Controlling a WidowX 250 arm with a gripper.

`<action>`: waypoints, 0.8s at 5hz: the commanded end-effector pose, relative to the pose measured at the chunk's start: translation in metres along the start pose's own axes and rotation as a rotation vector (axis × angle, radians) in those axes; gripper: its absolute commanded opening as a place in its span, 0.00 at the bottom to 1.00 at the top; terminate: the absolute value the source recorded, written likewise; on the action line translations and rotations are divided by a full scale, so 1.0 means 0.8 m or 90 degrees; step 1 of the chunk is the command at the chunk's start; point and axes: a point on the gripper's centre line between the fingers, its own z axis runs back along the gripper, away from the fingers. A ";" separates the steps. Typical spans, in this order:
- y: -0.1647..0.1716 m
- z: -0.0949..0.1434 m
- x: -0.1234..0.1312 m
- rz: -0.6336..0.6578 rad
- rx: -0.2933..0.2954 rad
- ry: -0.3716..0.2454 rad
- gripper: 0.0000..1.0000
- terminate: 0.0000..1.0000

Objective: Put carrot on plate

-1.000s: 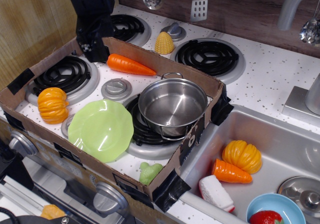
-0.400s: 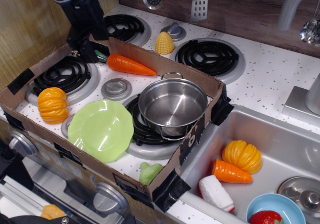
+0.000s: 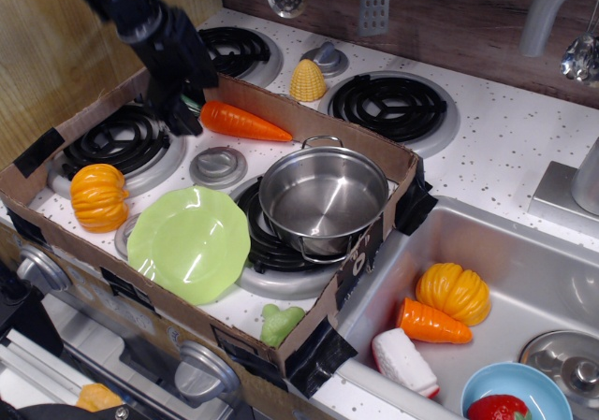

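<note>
The carrot (image 3: pixel 245 122) is long and orange and lies inside the cardboard tray, its tip pointing right toward the steel pot (image 3: pixel 323 198). Its dark green stem end sits at the left, partly hidden by my black gripper (image 3: pixel 190 102). The gripper comes down from the upper left and is at the stem end, with its dark fingers open on either side of it. The lime-green plate (image 3: pixel 189 242) with a wavy rim lies empty at the front of the tray, left of the pot and well below the carrot.
The cardboard tray wall (image 3: pixel 309 102) surrounds the stove area. An orange pumpkin (image 3: pixel 97 196) sits at the left. A yellow corn (image 3: pixel 307 81) stands behind the tray. The sink at the right holds a stubby carrot piece (image 3: pixel 431 324), another pumpkin (image 3: pixel 454 293) and a blue bowl (image 3: pixel 515 390).
My gripper has tilted and swung down and right from the tray's back-left wall to the carrot's stem end. The carrot, plate and pot have not moved.
</note>
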 end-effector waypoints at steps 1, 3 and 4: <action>0.020 0.010 0.029 -0.041 0.035 -0.008 1.00 0.00; 0.015 -0.009 0.034 -0.053 -0.008 -0.038 1.00 0.00; 0.010 -0.013 0.032 -0.047 -0.079 -0.063 1.00 0.00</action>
